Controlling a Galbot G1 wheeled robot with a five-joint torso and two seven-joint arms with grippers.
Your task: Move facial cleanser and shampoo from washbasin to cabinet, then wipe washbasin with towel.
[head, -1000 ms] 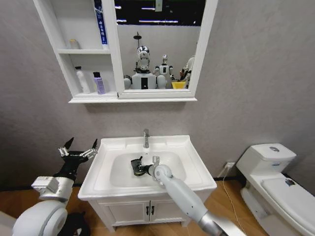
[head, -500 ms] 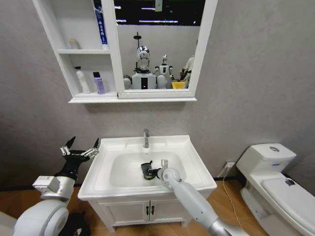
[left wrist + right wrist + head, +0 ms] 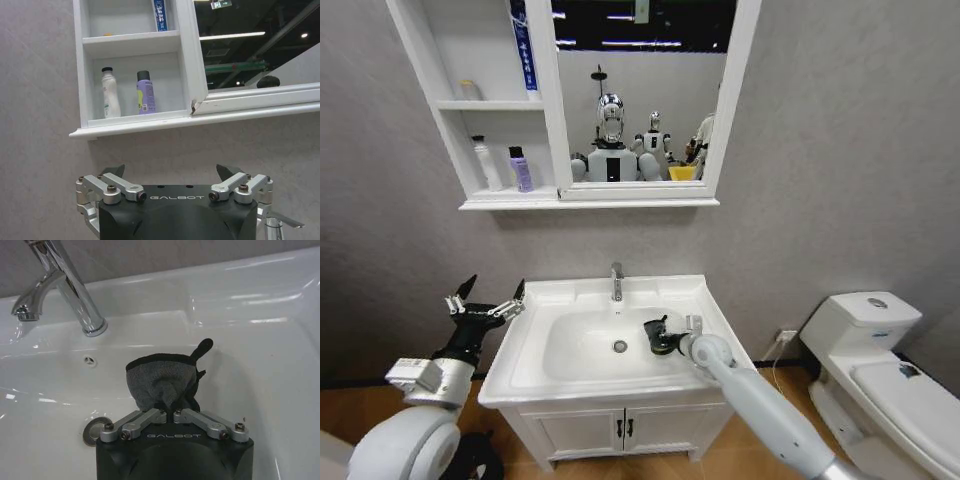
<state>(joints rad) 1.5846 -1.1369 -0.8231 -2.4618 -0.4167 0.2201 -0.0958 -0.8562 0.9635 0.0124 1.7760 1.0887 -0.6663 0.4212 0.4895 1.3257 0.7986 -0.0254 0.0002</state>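
Slim white cleanser bottle (image 3: 486,163) and small purple shampoo bottle (image 3: 521,169) shelved above the white ceramic washbasin (image 3: 705,300), the right gripper (image 3: 170,412), clamped on the dark grey towel (image 3: 160,382), wipes its bowl; the left gripper (image 3: 485,301) idles spread beside it.

Towel (image 3: 162,382): its lower part is hidden behind the right gripper (image 3: 167,412) body, below the tap (image 3: 65,287). Tap top is cut off by the frame edge. Cabinet (image 3: 495,110): top is cut off. Labels on the shampoo (image 3: 145,93) and facial cleanser (image 3: 110,94) are too small to read.
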